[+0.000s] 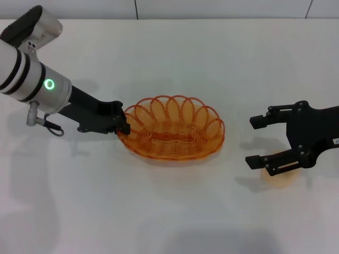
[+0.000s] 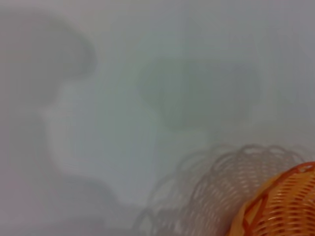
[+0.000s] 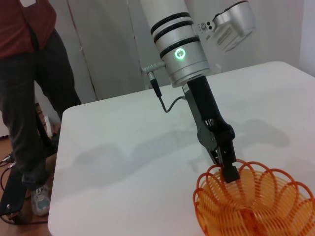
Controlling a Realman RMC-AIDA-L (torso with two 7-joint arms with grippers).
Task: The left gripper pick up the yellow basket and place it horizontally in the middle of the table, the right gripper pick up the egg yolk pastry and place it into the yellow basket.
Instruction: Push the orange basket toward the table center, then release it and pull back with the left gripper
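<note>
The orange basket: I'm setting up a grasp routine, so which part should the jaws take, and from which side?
Probably the looped rim of the orange basket, at a narrow end. The wire wall is thin enough to pinch, and the left gripper meets the rim at the end on the robot's left. The right gripper, open, is apart.

Your head camera looks forward and down over the plain white table (image 1: 175, 222), taking in the whole orange wire basket (image 1: 172, 129). Your left wrist camera sits very close, catching only the basket's edge (image 2: 280, 206), while the right wrist camera faces across the table toward the black left gripper (image 3: 229, 169) at the basket's rim, so all three share the basket.
</note>
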